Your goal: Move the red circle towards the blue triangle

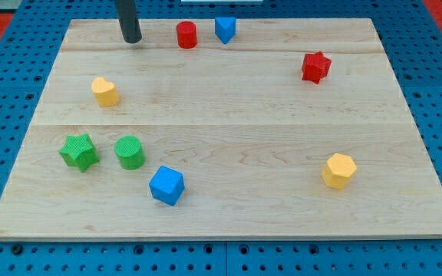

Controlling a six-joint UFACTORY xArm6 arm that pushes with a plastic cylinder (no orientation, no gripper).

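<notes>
The rod comes down from the view's top, and its tip point(132, 40) sits on the wooden board point(229, 207) near the top edge, toward the top-left corner. There are no fingers on this arm to open or close, just that bare dark rod, and it grips nothing. The tip stands apart from every block; the nearest is the red circle point(186, 34), off to the tip's right along the top edge with a clear gap of bare wood between them.

Just beside the red circle, a little further toward the view's right, stands the blue triangle point(225, 29). The two are near each other but not touching; a narrow strip of board shows between them.

Moving outward: a red star point(315, 67) lies toward the top-right corner, well apart from that pair. A yellow heart-like block point(105, 91) sits near the left edge, below the tip. Lower on the left side, a green star point(79, 151) and a green circle point(130, 152) stand side by side, and a blue cube point(166, 185) lies just below and right of them near the bottom edge. A yellow hexagon point(338, 170) sits alone toward the bottom-right corner.
</notes>
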